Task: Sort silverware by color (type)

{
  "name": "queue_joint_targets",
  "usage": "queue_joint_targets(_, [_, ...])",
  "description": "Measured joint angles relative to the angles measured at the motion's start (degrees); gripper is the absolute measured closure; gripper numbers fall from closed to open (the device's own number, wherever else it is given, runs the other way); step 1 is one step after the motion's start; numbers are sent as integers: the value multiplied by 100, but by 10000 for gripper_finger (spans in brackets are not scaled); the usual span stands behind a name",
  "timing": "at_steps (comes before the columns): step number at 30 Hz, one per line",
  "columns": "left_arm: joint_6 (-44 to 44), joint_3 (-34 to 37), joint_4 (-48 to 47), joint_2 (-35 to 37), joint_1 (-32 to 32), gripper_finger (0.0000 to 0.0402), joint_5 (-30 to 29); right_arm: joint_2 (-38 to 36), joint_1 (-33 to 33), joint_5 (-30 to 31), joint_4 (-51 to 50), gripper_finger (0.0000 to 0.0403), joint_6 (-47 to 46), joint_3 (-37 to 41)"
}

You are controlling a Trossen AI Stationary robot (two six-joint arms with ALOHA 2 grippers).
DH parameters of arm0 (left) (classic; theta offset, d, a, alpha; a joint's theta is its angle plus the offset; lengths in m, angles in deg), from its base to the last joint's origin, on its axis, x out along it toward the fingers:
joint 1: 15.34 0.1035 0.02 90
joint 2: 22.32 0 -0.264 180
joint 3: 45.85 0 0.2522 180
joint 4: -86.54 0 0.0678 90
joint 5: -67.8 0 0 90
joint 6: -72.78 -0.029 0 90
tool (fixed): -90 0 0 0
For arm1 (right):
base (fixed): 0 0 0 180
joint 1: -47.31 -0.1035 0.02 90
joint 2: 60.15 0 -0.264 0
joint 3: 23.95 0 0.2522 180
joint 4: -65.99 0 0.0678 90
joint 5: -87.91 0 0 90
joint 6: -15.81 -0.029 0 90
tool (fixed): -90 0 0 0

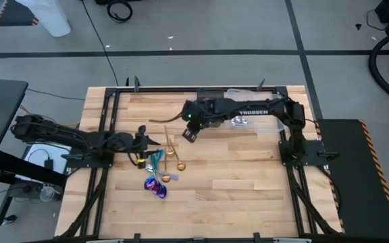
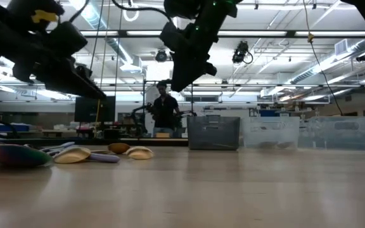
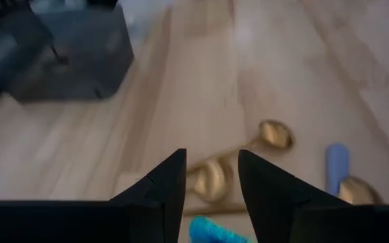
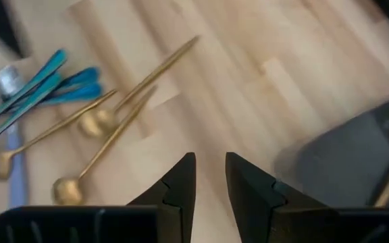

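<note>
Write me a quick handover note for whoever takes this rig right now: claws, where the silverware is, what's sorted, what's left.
Left claw: open and empty, low over the silverware pile, a gold spoon showing between its fingers.
Right claw: open, holding nothing, raised above bare wood right of the pile.
Silverware: gold spoons and teal-handled purple-rainbow pieces lie mixed in one cluster at centre-left of the table.
Bins stand along the far edge; some silver pieces show there under the right arm.
Done: cannot tell beyond those silver pieces.
Left: sort the gold and purple-rainbow pieces.
</note>
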Motion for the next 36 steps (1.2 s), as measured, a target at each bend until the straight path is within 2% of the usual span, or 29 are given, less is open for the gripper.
queue_joint_targets(5, [-180,-404,-399,-600,153,260,8,-2,-256,-443,-7,312,61,0])
queue_joint_targets(13, [-612,-951,-615,-1570,514,260,429,-2,-651,-427,-341,312,46,0])
queue_joint_targets(18, [-899,-1267,-827,-2035,704,260,503,-4,-875,-229,-558,312,34,0])
queue_joint_targets(25, [-738,-1643,-1063,-2549,737,260,988,-7,-1110,256,-658,312,-105,2])
queue_joint_targets(31, [-734,-1743,-1196,-2746,376,260,958,-9,-1207,587,-802,312,-229,2])
queue_joint_targets(36, [-727,-1752,-1084,-2899,179,260,560,-9,-1228,696,-775,312,-260,2])
